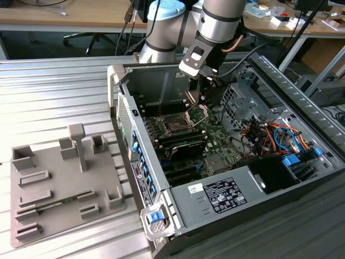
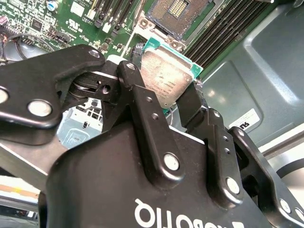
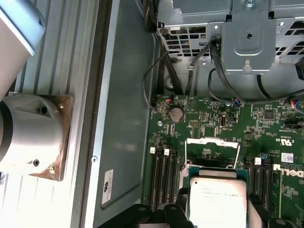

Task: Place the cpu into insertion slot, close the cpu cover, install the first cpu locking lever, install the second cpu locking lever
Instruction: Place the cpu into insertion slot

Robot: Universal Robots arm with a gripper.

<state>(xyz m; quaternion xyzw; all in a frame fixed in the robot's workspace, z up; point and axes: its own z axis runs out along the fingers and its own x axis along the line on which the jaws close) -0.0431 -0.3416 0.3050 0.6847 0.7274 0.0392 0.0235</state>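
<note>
Closest to the lens in the second wrist view is your hand [image 2: 164, 88], black linkages and all. Its two fingers [image 2: 137, 95] are pinched in on opposite edges of the cpu [image 2: 168, 76], so you've got a firm hold of the chip. The silvery face points toward the camera, with the tan-green rim showing along the edges, and the chip sits tilted in the grip.

The cpu isn't seated. It hangs over the green motherboard [image 3: 266, 123], and the insertion slot [image 2: 178, 10] lies open just past it with its contact field bare. In the first wrist view the cpu cover [image 3: 211, 139] is flipped up, its shiny frame showing just beyond the chip. Long black memory slots [image 3: 161, 175] run alongside, and a coin battery [image 3: 176, 114] sits a bit further up the board.

From the exterior view, your arm reaches down into the open computer case [image 1: 161, 81], close above the socket area. Off to the exterior view's left, a grey fixture tray [image 1: 54, 183] rests on the ribbed metal tabletop [image 1: 54, 91], right beside the case.
</note>
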